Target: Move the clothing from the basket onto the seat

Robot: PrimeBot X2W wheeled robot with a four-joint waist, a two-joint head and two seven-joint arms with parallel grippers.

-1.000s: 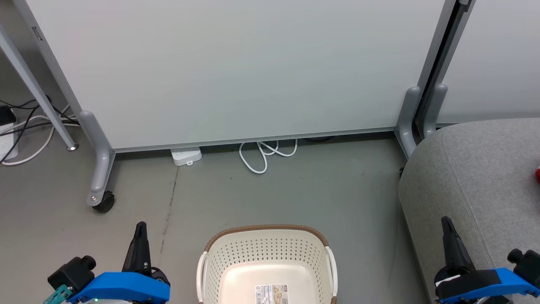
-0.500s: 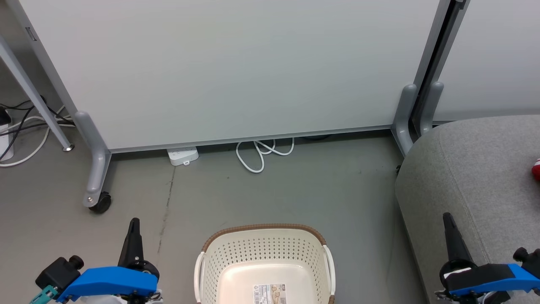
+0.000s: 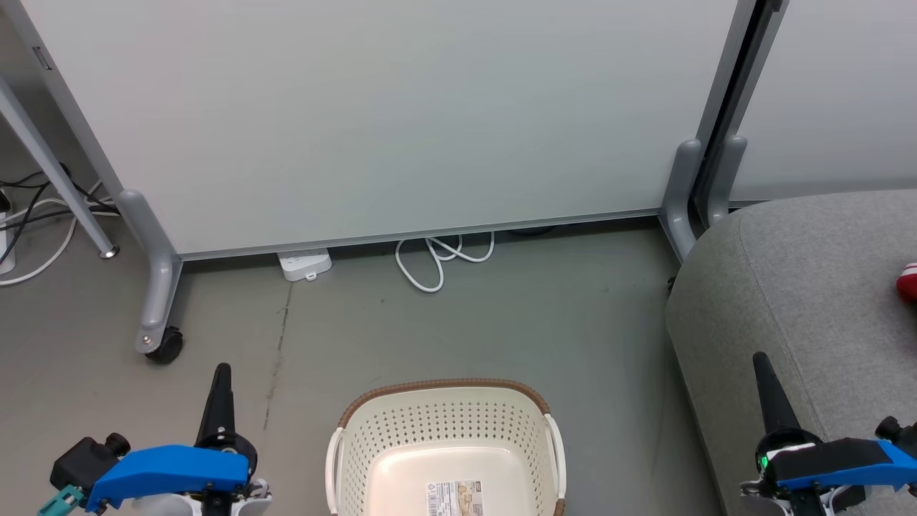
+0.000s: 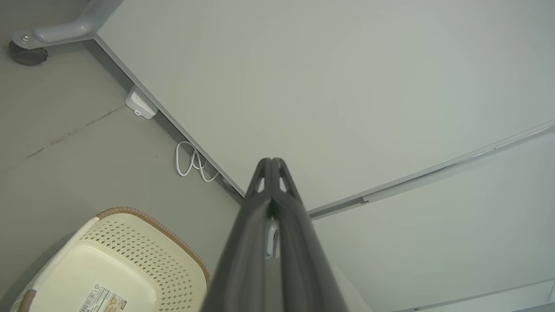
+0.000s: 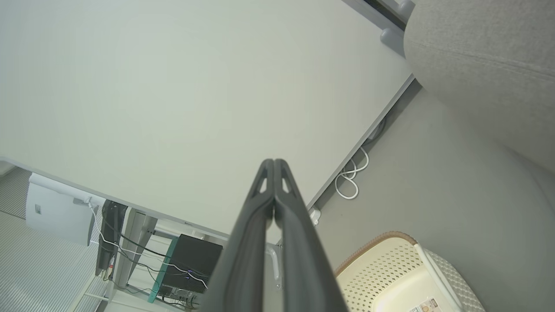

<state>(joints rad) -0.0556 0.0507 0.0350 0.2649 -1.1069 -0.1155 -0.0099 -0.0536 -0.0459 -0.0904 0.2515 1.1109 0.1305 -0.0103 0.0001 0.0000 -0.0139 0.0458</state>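
As I look down, one basket (image 3: 440, 385), left gripper (image 3: 223, 369) and right gripper (image 3: 759, 358), two in all, flanking it, both pinched closed, one patch of red clothing (image 3: 908, 281) on one seat (image 3: 809, 287) right of the basket.

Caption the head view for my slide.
Basket between shut left tool and right tool; red clothing on the seat.

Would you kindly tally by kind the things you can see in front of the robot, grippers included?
grippers: 2 (left gripper and right gripper, both shut)
basket: 1
seat: 1
red clothing: 1 piece in sight, on the seat at the head view's edge
white cable coil: 1
power strip: 1
Total: 7
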